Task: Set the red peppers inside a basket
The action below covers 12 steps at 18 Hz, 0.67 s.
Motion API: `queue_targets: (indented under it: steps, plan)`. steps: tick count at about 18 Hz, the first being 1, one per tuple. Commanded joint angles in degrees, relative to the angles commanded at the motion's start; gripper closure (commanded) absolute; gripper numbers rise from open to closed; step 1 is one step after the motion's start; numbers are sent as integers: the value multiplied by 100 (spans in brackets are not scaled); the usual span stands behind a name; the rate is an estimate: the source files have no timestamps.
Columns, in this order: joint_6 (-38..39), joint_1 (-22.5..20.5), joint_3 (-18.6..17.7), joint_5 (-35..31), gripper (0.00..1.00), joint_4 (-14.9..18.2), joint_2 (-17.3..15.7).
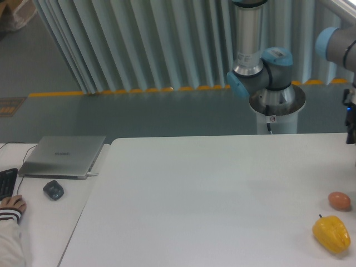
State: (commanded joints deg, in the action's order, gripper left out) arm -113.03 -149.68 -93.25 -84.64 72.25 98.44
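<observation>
White matte tabletop (211,189) is occupying most of the view, with its near-right corner holding the only produce showing.

Item: glossy yellow bell pepper (332,233), lying close to the right edge.
Item: small orange-brown egg-shaped object (339,200), sitting just beside and behind it.
Item: red pepper, not showing anywhere; its position cannot be given. No basket is showing either.
Item: grey-and-blue UR5e arm (261,72), standing behind the far edge on its round base, its links rising out of view.
Item: gripper, apparently the dark part at the right border (350,119), cropped too heavily to tell whether its fingers are parted or closed.
Item: closed silver laptop (62,156), dark mouse (53,190) and a person's hand (12,204) are resting on the adjoining left desk.

Handling, judged: a toy-like pepper is likely light, stiff and slippery, so gripping across the widest body seems safest.

Room: centre and left of the tabletop are offering open travel; the right edge is crowding the produce.
</observation>
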Motion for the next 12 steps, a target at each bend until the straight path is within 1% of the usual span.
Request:
queue_targets:
  steps: [2, 3, 4, 6, 12]
  plan:
    - [9, 70, 17, -314, 0, -9, 26]
    - [9, 253, 26, -656, 0, -9, 87]
    - [18, 386, 70, -781, 0, -9, 192]
    - [79, 413, 97, -791, 0, -17, 281]
    - [194, 422, 123, -782, 0, -17, 316]
